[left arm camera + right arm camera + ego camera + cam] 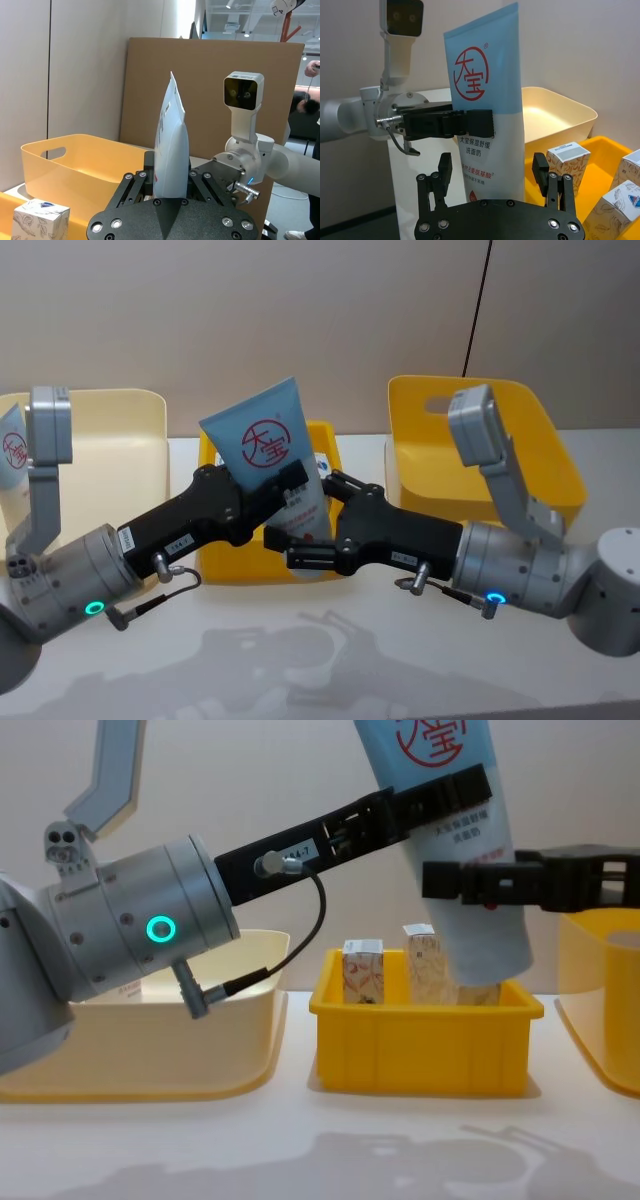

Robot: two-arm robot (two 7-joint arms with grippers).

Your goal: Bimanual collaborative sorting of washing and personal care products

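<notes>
A tall light-blue tube (262, 440) with a red round logo hangs upright above the small yellow bin (240, 565). My left gripper (275, 490) is shut on its middle, and in the left wrist view I see the tube (170, 140) edge-on between the fingers. My right gripper (492, 172) is open around the tube's lower part, with a gap at each finger (540, 170). In the chest view the left gripper (450, 795) crosses the tube above the right gripper (480, 880). White swirl-print cartons (363, 970) stand in the small bin. Another tube (12, 450) leans in the cream bin.
The cream bin (110, 440) stands at the back left and a larger yellow bin (480, 430) at the back right, with the small yellow bin between them. The white table (320, 660) stretches in front of the bins. A brown board stands off to the right.
</notes>
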